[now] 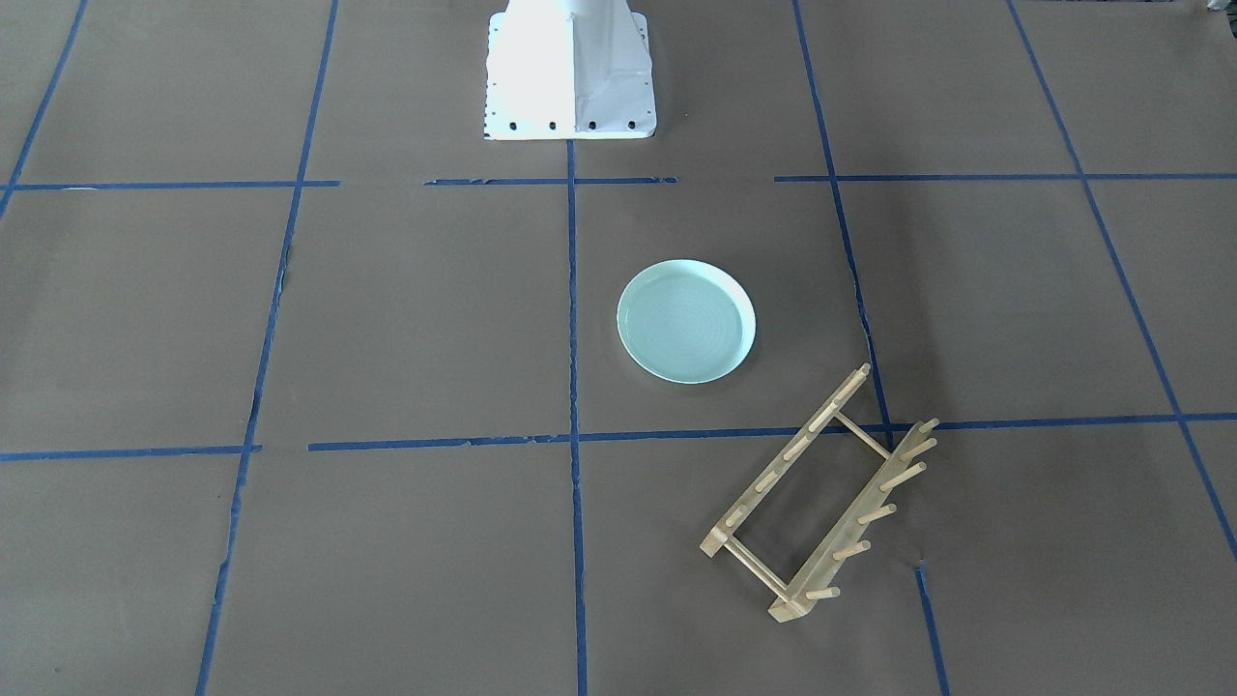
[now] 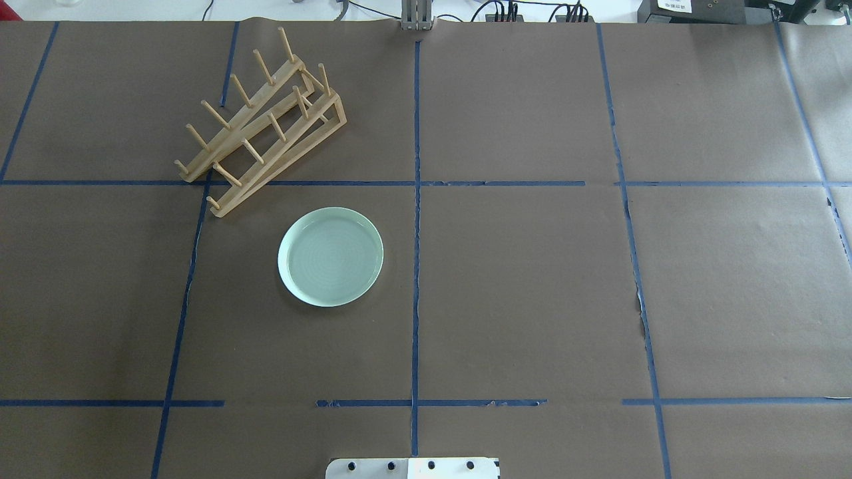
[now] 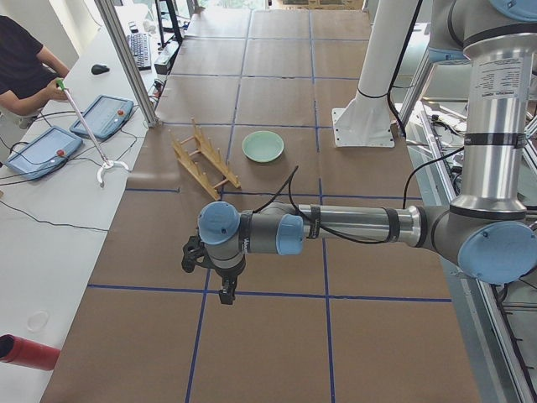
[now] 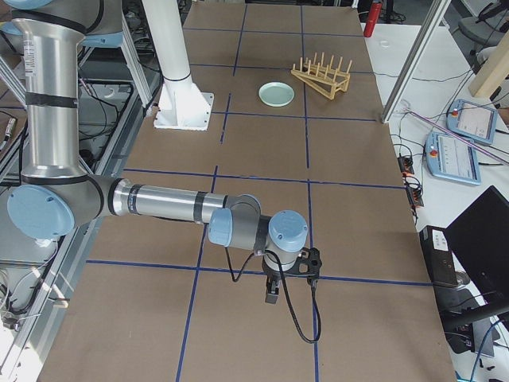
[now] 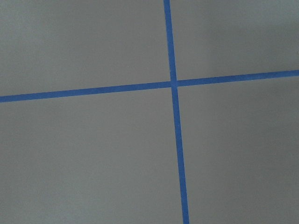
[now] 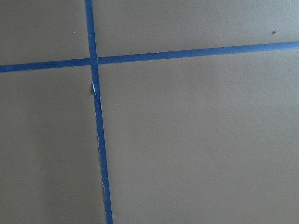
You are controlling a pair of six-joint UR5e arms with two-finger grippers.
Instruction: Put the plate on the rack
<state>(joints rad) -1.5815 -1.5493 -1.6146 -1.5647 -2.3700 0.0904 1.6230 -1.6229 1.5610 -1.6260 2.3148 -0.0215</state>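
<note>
Two things matter on the desk (image 2: 532,279): the plate (image 2: 330,257) and the rack (image 2: 239,121), both on the robot's left half. The plate lies flat and face up on the brown paper, just left of the centre tape line (image 2: 416,266) in the overhead view. Its shallow well shows only faint rings. It is on the desk, not in the rack.

The rack stands upright on its two rails, farther from the robot than the plate, turned diagonally to the tape grid, with its near corner across a tape line. The pegs rise in two rows, and the slots between them show only the crossbars and brown paper beneath. Plate and rack are near each other but apart. The white pedestal (image 1: 570,77) stands at the robot's side of the desk, well apart from the plate.

Neither arm is near them. In the left side view the left arm reaches out across the desk's left end, and its claw (image 3: 226,294) points down high above the desk. In the right side view the right arm does the same at the right end, its claw (image 4: 272,293) hanging well above the paper. Only these side views show the claws, so I cannot tell whether either is wide or narrow. Each wrist camera shows just brown paper and a crossing of blue tape. An operator (image 3: 21,67) sits at a side bench beyond the desk.
</note>
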